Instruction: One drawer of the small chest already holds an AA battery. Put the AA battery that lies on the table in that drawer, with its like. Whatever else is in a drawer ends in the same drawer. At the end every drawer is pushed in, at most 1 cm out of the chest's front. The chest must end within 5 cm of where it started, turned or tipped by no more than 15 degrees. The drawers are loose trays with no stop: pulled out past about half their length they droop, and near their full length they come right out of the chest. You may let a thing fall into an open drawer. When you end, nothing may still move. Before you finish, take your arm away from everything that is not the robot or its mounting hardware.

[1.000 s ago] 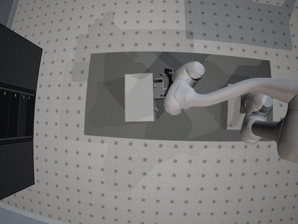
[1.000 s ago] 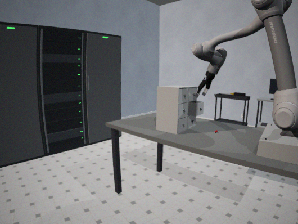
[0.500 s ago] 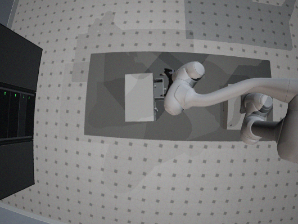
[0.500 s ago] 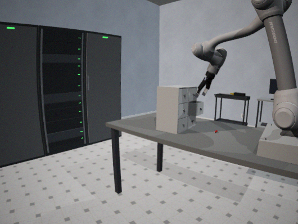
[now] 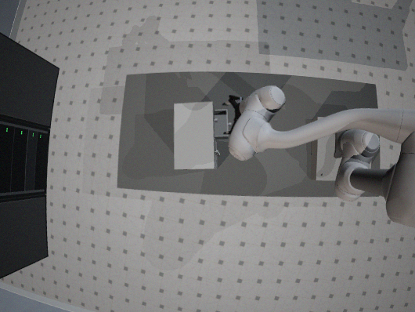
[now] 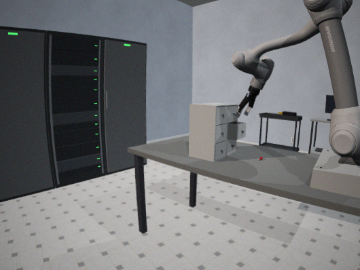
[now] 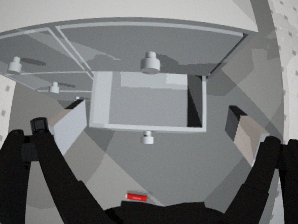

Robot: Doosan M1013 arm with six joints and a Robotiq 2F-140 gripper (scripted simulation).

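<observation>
The small pale chest (image 6: 212,130) stands on the grey table and also shows from above (image 5: 194,135). One middle-row drawer (image 6: 238,130) (image 7: 148,137) is pulled partly out, with its knob facing me. In the wrist view its inside (image 7: 149,106) looks bare. The other drawers look pushed in. The AA battery (image 6: 260,158), small and red, lies on the table in front of the chest; it also shows in the wrist view (image 7: 136,196). My gripper (image 6: 246,109) is open and empty, and hovers just above and in front of the open drawer.
The robot's pale base block (image 6: 334,176) sits on the table's right end. Dark server cabinets (image 6: 71,105) stand along the left wall. A small black side table (image 6: 280,117) stands behind the table.
</observation>
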